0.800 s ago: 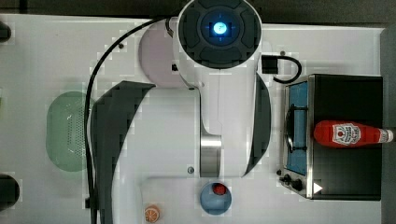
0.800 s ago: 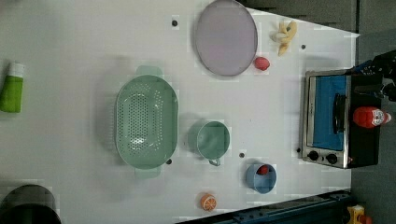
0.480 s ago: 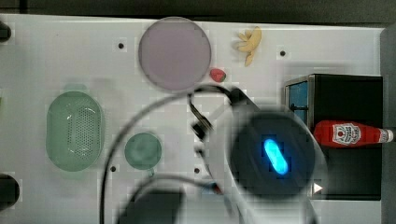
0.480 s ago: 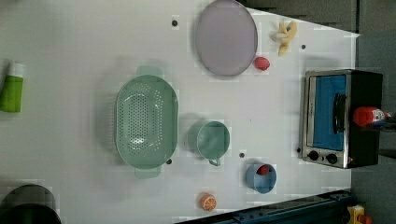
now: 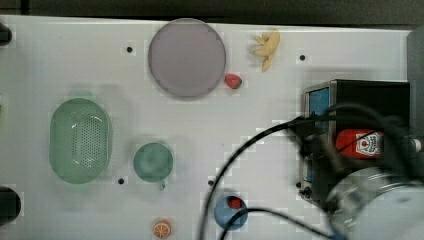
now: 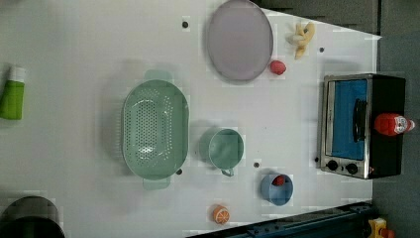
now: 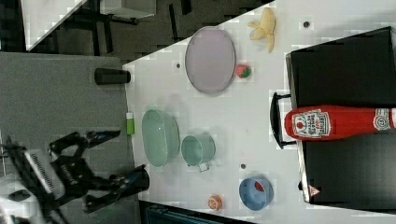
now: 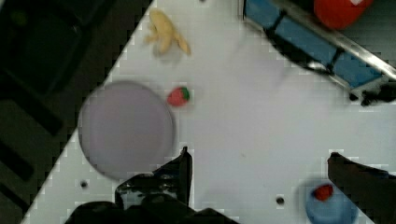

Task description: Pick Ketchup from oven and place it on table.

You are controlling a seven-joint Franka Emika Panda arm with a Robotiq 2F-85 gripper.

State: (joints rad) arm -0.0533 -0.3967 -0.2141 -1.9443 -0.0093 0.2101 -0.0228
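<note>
The red Ketchup (image 5: pixel 359 143) bottle lies on its side on the black top of the oven (image 5: pixel 372 95), white label up. It also shows in the left view (image 6: pixel 390 124), the right view (image 7: pixel 336 122) and the wrist view (image 8: pixel 341 9). The oven (image 6: pixel 346 124) has its blue glass door shut. My blurred arm (image 5: pixel 380 205) hangs over the oven's front in the top view. My gripper (image 8: pixel 261 172) is open and empty, high over the white table (image 8: pixel 261 107), well short of the Ketchup. In the right view the gripper (image 7: pixel 123 158) spreads its fingers wide.
On the table (image 5: pixel 260 125) lie a purple plate (image 5: pixel 186 57), a strawberry (image 5: pixel 232 81), a banana peel (image 5: pixel 266 47), a green colander (image 5: pixel 80 140), a teal cup (image 5: pixel 153 162), a blue bowl (image 5: pixel 231 210) and an orange half (image 5: pixel 162 229). A green bottle (image 6: pixel 12 94) lies far off.
My arm has swung from the middle of the top view to its lower right, over the oven's front. The Ketchup and everything on the table have stayed put.
</note>
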